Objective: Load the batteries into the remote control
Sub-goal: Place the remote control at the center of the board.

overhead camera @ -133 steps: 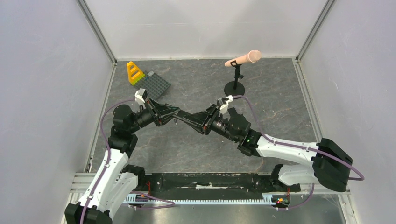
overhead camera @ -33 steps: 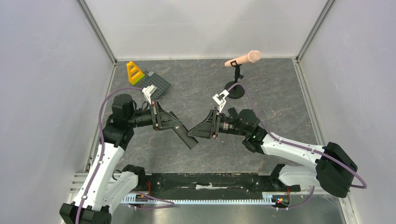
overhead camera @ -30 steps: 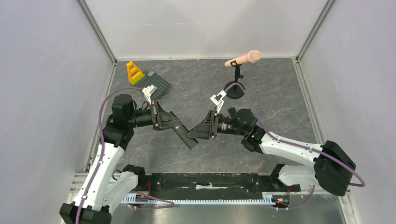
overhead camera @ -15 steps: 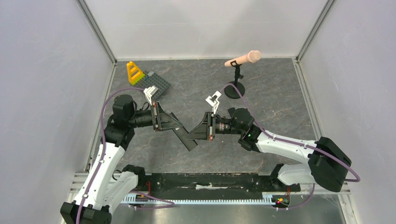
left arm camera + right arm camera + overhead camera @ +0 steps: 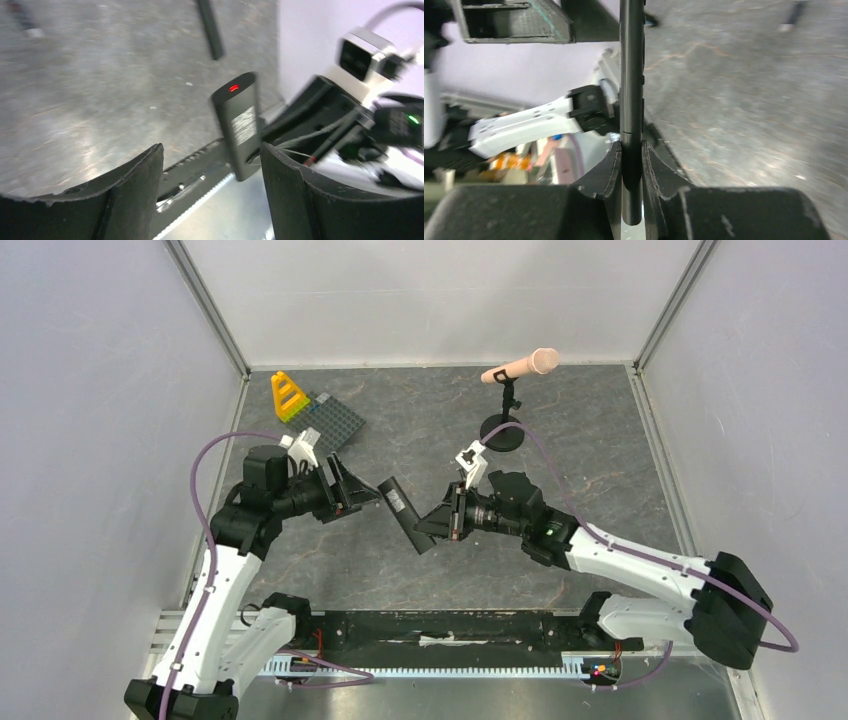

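Lab; white-walled robot test cell (image 5: 430,300)

The remote control (image 5: 237,125): smooth black plastic, semi-matt, w/ a silvery sticker on one face; table (image 5: 600,460): grey stone-like surface, matt w/ slight sheen; left gripper (image 5: 211,150): fingers (image 5: 135,185) of matt black plastic, slightly rough; walls (image 5: 430,300): smooth, pale, matt

- slim black plastic remote control (image 5: 240,125) — red spot near one end, pale grey label patch
- stone-look table top (image 5: 420,440) — dark grey, lighter veins
- triangular plastic block (image 5: 288,395) — yellow
- foam-headed microphone (image 5: 522,366) — pale pink
- round stand (image 5: 503,434) — black
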